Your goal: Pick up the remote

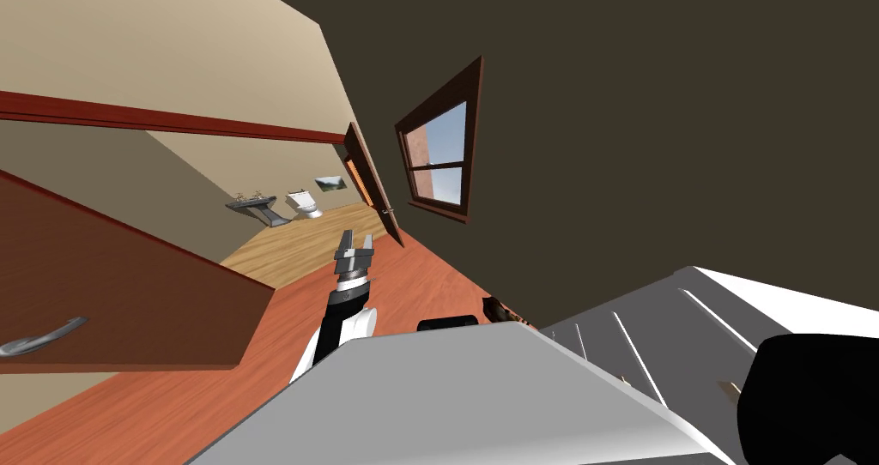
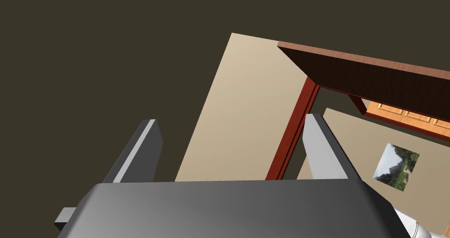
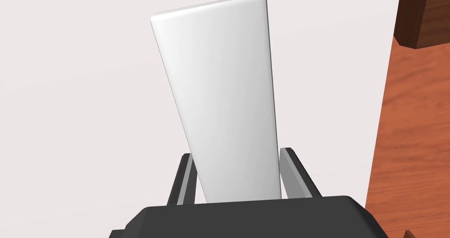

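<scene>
The remote (image 3: 224,86) is a plain white, long flat slab. It sits between the two fingers of the right gripper (image 3: 236,154). Each blade presses one long side near the end closest to the gripper body, so this claw is clenched on the remote. Most of the remote's length sticks out beyond the fingertips. Behind it is a pale white surface (image 3: 66,95). I cannot tell if the remote rests on it or is a bit above, as no gap or shadow is visible. Beside this surface runs the red-brown wood floor (image 3: 413,130), w/ a dark brown furniture corner (image 3: 422,16) off to the side of the remote's far end.

The step in hand, in my judgement, is the lift. The grip is at one end & not at the middle, so the long free part can swing or slip. It is better to hold the squeeze firm, raise straight up & slowly w/o twisting the wrist, and keep away from the dark corner.

The left gripper (image 1: 353,247) is in the head view a little left of centre, over the floor. Its fingers are spread apart & hold nothing, so it has no part in this step.
</scene>
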Controlling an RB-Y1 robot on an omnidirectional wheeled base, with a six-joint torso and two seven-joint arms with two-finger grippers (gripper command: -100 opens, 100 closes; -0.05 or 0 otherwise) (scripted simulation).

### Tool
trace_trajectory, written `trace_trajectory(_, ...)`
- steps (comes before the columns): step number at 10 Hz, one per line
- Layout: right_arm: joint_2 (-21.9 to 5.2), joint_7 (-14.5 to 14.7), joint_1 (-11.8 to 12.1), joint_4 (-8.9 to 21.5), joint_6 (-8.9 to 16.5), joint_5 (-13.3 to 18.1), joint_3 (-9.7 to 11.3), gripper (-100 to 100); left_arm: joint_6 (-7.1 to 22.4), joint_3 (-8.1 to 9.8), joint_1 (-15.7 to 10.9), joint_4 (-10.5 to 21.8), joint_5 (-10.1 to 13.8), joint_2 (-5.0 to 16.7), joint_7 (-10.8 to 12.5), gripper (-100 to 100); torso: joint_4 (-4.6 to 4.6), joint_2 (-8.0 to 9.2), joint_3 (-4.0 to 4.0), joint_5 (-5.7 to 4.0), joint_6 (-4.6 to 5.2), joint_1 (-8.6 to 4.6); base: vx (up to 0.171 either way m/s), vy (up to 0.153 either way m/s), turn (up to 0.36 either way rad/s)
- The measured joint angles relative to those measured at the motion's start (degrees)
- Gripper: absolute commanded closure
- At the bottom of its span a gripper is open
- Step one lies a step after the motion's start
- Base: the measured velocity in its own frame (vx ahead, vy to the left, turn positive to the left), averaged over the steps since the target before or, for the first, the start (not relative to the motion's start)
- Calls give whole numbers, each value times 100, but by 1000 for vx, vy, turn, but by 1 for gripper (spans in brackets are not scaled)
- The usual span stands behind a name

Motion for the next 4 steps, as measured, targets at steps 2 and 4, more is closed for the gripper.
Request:
trace_trajectory(2,38,41,190,-64,-95,-70,-119,100,0,0,0,0,0,0,0,0,-3,-4,-3,4,1,0,4,-18,-25)
trace_trajectory(4,66,56,318,-124,-145,-112,-196,0,0,0,0,0,0,0,0,0,-2,-4,-3,2,-1,1,0,-4,-1)
